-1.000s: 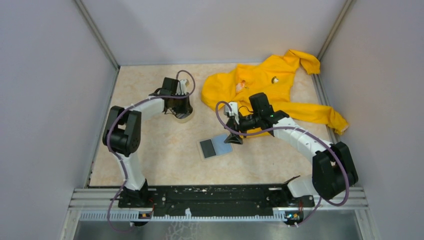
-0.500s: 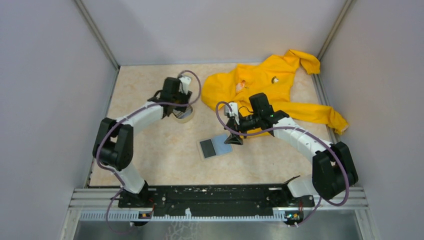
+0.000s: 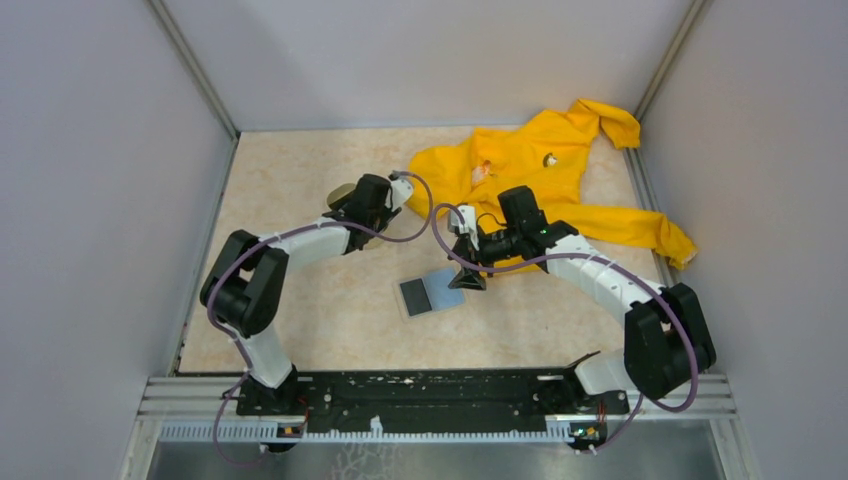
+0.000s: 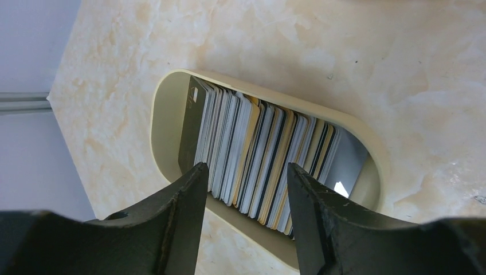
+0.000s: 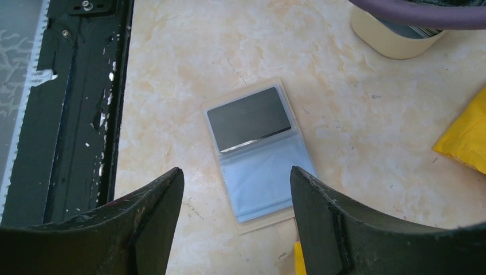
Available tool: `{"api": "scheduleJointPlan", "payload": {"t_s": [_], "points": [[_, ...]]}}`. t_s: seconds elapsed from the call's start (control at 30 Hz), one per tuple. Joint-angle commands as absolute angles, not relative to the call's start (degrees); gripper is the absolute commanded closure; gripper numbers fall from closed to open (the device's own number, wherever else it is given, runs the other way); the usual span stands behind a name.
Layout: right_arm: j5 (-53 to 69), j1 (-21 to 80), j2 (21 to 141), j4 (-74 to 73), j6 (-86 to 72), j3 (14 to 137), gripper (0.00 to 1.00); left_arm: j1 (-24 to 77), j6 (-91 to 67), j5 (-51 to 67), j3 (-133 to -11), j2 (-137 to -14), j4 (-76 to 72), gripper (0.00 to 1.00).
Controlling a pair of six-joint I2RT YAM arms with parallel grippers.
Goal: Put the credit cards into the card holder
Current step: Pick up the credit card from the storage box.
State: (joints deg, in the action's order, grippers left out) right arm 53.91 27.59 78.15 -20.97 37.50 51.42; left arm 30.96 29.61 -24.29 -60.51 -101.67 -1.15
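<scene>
- A beige, marbled desk (image 3: 300,330) formed the floor of the enclosure.
- Plain pale grey walls (image 3: 90,170) closed three sides, joined by metal corner posts (image 3: 195,65).
- A scuffed black rail (image 3: 440,392) ran along the near edge.

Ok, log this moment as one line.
left gripper open, pointing at card tub | right gripper open above card holder | dark grey card in card holder | nothing held

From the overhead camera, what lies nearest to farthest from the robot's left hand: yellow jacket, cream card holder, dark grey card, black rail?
1. cream card holder, just below the left hand
2. yellow jacket, to the right
3. dark grey card, mid-table, toward the front
4. black rail, along the front edge
</scene>
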Motion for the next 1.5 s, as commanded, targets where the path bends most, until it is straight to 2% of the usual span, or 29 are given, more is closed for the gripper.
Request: {"api": "scheduleJointPlan", "payload": {"t_s": [0.0,0.23,0.47,0.6,0.73,1.03,1.2,1.3,1.47], "points": [[56.0,27.4,78.1,-20.6,38.7,52.7,0.32,30.9,31.7,-23.3,-61.5,-102.6,-1.4,0.41],[56.0,27.4,78.2,-20.7,38.8,52.8,0.32,30.9,30.6,-17.3,-61.0,-101.2,-0.3,0.41],[56.0,27.4,78.1,-20.7,38.8,52.8,0.32,30.4,31.6,-21.2,-61.8,-104.4,1.7,0.42],[56.1,27.4,78.2,-20.8,38.8,52.8,0.32,29.8,30.9,-23.6,-61.5,-104.2,1.0,0.52],[56.3,27.4,78.2,-20.9,38.8,52.8,0.32,29.3,31.1,-25.0,-61.3,-103.3,-0.8,0.55],[56.4,27.4,78.2,-20.9,38.8,52.9,0.32,28.6,32.2,-28.0,-62.2,-104.0,-3.3,0.55],[56.6,27.4,78.2,-21.0,38.8,52.9,0.32,28.2,33.0,-29.0,-62.0,-104.5,-5.0,0.66],[56.7,27.4,78.3,-21.1,38.8,52.9,0.32,27.9,33.4,-29.1,-62.1,-105.4,-5.5,0.66],[56.9,27.4,78.3,-21.3,38.9,52.9,0.32,27.8,34.8,-30.8,-61.9,-107.5,-8.0,0.56]]}}
